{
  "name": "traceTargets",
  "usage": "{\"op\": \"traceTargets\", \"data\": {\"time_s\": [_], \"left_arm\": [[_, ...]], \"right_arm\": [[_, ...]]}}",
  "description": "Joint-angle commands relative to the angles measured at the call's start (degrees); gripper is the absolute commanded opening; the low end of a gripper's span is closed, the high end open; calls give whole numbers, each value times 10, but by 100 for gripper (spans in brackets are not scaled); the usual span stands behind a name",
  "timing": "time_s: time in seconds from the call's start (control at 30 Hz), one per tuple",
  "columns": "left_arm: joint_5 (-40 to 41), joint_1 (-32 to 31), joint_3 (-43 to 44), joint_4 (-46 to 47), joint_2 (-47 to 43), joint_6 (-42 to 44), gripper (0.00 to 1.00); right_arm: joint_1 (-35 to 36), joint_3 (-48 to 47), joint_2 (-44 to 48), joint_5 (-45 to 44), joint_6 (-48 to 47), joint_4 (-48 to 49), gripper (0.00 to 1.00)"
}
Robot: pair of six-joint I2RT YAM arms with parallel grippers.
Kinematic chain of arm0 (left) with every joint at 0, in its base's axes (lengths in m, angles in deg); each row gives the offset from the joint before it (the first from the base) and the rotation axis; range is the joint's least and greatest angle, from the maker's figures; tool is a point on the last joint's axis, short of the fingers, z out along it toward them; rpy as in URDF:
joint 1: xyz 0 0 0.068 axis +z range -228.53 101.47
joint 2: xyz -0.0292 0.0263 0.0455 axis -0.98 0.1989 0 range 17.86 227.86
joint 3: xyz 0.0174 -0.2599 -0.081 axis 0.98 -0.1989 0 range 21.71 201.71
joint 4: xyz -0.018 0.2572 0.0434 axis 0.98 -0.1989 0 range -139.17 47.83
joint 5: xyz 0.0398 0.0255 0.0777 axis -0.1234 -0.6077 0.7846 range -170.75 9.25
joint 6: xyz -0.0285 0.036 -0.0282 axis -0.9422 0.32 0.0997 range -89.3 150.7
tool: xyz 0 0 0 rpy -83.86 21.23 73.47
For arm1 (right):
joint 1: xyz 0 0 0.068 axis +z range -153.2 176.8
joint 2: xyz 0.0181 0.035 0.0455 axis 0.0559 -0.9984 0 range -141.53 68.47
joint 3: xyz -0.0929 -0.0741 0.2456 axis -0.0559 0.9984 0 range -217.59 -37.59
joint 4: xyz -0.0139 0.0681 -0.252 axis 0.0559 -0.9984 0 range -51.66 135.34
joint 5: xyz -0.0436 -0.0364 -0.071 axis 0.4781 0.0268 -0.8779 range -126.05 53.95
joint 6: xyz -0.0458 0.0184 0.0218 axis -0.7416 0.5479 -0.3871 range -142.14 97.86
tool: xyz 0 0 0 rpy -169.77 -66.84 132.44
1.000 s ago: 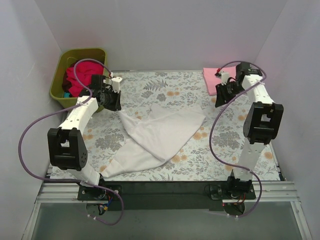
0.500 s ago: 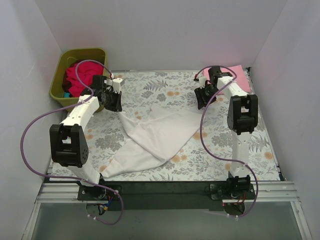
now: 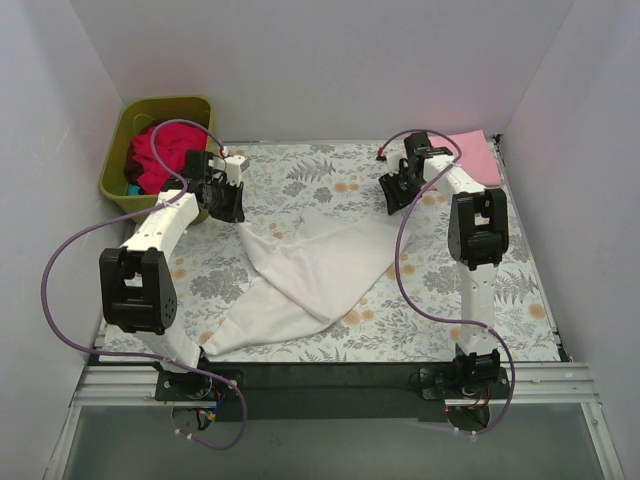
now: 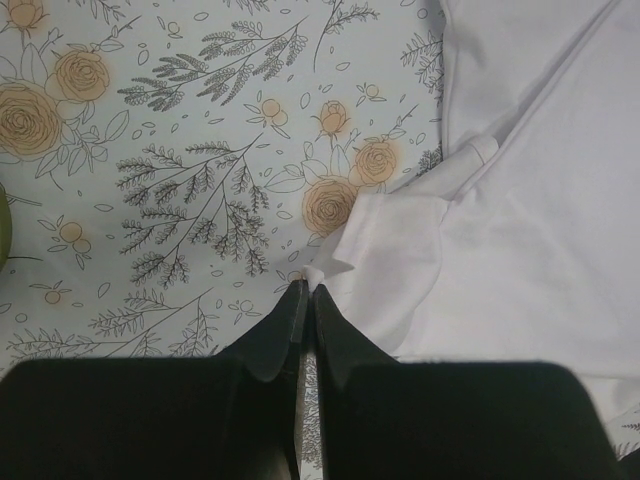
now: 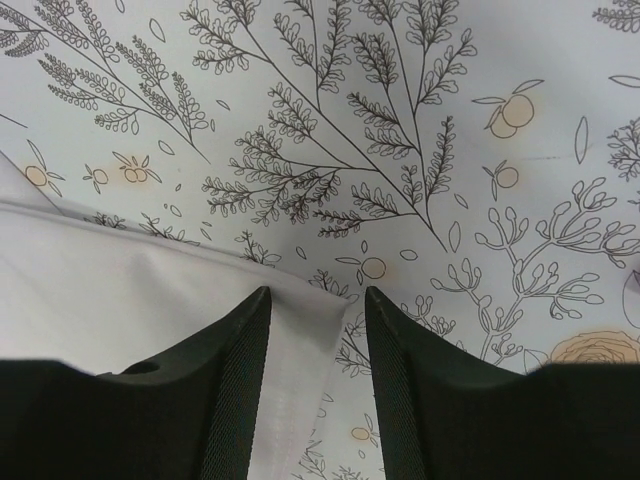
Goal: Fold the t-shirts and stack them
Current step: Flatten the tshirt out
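Observation:
A white t-shirt [image 3: 320, 265] lies crumpled on the floral sheet [image 3: 300, 170]. My left gripper [image 3: 232, 212] is shut on a small pinch of its upper left corner, as the left wrist view shows [image 4: 306, 287], with the shirt [image 4: 520, 230] spreading to the right. My right gripper [image 3: 392, 200] is open just above the shirt's right corner; in the right wrist view [image 5: 318, 295] that corner [image 5: 150, 270] lies between the fingers. A pale pink t-shirt [image 3: 478, 155] lies folded at the far right. Crimson red shirts [image 3: 150, 155] fill the tub.
The olive-green tub [image 3: 118, 165] stands at the far left, on the sheet's back left corner beside my left arm. White walls close in the back and both sides. The arm bases sit on a dark rail [image 3: 320, 380] at the near edge.
My right arm has swung left from the pink t-shirt to the white t-shirt's right corner, its gripper open. My left gripper has stayed put, shut on the shirt.

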Motion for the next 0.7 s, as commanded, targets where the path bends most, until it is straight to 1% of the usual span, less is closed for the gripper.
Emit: {"op": "traceTargets", "data": {"time_s": [0.0, 0.07, 0.1, 0.17, 0.2, 0.23, 0.4, 0.67], "left_arm": [[-11, 4, 5, 8, 4, -2, 0], [-11, 5, 7, 8, 6, -2, 0], [-11, 6, 12, 8, 8, -5, 0], [-15, 10, 18, 4, 10, -8, 0], [-15, 11, 26, 2, 10, -12, 0], [-17, 12, 32, -1, 14, -13, 0], [-23, 23, 79, -3, 23, -24, 0], [-26, 33, 242, -3, 53, -61, 0]], "right_arm": [[6, 16, -11, 10, -7, 14, 48], [7, 24, -10, 12, -9, 14, 37], [8, 27, -9, 12, -9, 13, 25], [8, 37, 1, 12, -12, 12, 15], [8, 43, 6, 12, -14, 12, 6], [8, 46, 13, 11, -15, 13, 1], [-8, 52, 94, 16, -24, 11, 1], [-62, -27, 225, 13, -17, 9, 1]]}}
